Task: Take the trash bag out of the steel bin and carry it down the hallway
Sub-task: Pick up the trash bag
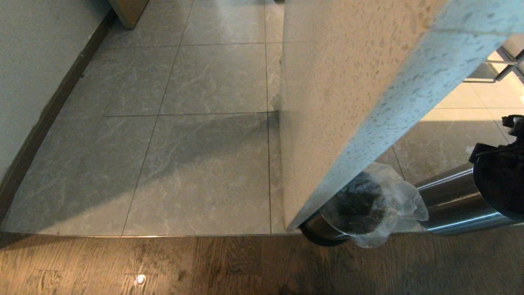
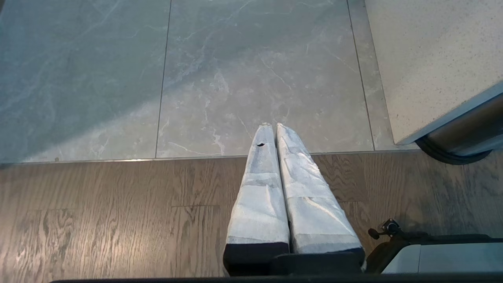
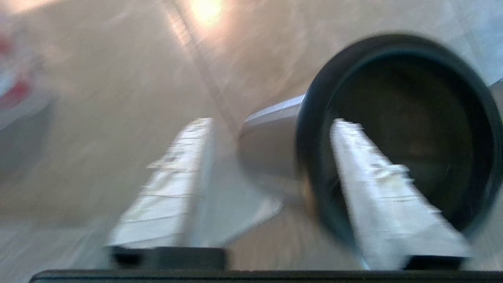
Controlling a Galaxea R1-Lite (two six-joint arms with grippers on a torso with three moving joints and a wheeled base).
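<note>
My right gripper [image 3: 271, 157] stands open and empty, one finger [image 3: 377, 184] in front of the mouth of the steel bin [image 3: 397, 129], the other beside the bin's wall. In the head view, the trash bag [image 1: 376, 205], clear with dark rubbish, hangs over a bin rim by the speckled wall corner [image 1: 352, 102]. My left gripper [image 2: 271, 129] hangs closed over the wood floor's edge [image 2: 98, 220], where the hallway [image 1: 184, 123] tiles begin.
</note>
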